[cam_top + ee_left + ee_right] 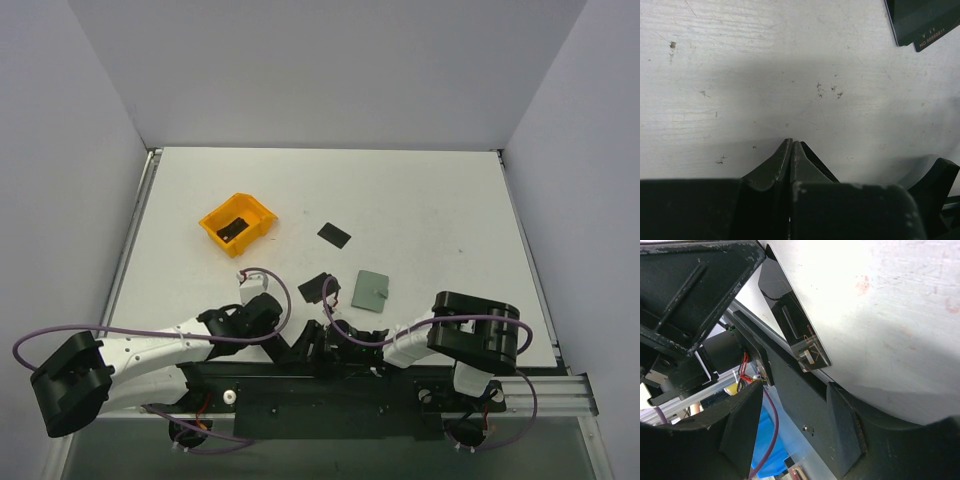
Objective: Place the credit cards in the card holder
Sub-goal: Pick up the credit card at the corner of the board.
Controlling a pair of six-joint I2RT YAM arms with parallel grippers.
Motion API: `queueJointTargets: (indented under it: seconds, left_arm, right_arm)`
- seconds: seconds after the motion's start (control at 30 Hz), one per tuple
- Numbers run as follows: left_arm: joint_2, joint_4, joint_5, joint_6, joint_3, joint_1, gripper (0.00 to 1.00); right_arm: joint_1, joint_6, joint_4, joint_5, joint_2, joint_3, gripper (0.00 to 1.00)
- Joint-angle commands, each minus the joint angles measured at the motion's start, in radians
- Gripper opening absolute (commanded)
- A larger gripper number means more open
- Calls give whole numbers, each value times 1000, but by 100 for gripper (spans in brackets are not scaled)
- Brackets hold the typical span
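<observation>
Closest in, at the near edge, the left gripper point(791, 144) has its two dull black fingers pressed together on a card, tips pointing at the scuffed, speckled white table point(430, 210). Beside it the right gripper point(795, 387) stands with its blocky fingers apart and empty. The left gripper's card point(790, 315), glossy, thin, black and hard-edged, is at the table's near lip; whether it lies flat I can't tell. A little farther out, two stacked cards point(318, 288) sit slightly fanned, with pale print on the lower one. Just right of them, not touching, the card holder point(372, 291) lies flat: a matte sage-green, squarish wallet with a small tab. Farther still a lone card point(334, 236) lies flat, and off to the far left an orange plastic bin point(212, 222) holds a binned card point(233, 229), also black.
</observation>
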Motion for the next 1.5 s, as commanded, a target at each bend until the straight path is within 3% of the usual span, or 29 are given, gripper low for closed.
queueJointTargets:
  seconds: [0.0,0.33,0.8,1.47]
  left_arm:
    - [25,-29,33,-31,-28,-23,7]
    - [36,-32,31,-76,-40,-63,7]
    - [-22,-83,19,-100,-51,-79,7]
    - [-45,-118,16,-134,-60,-91,6]
  right_arm:
    - [-43,-21,-56,114,52,-10,50]
    - [-52,-17,-35,102,86,-2,50]
    - [-58,-29,-79,108,84,13,39]
    - [-36,-9,-190,192,-14,-42,46]
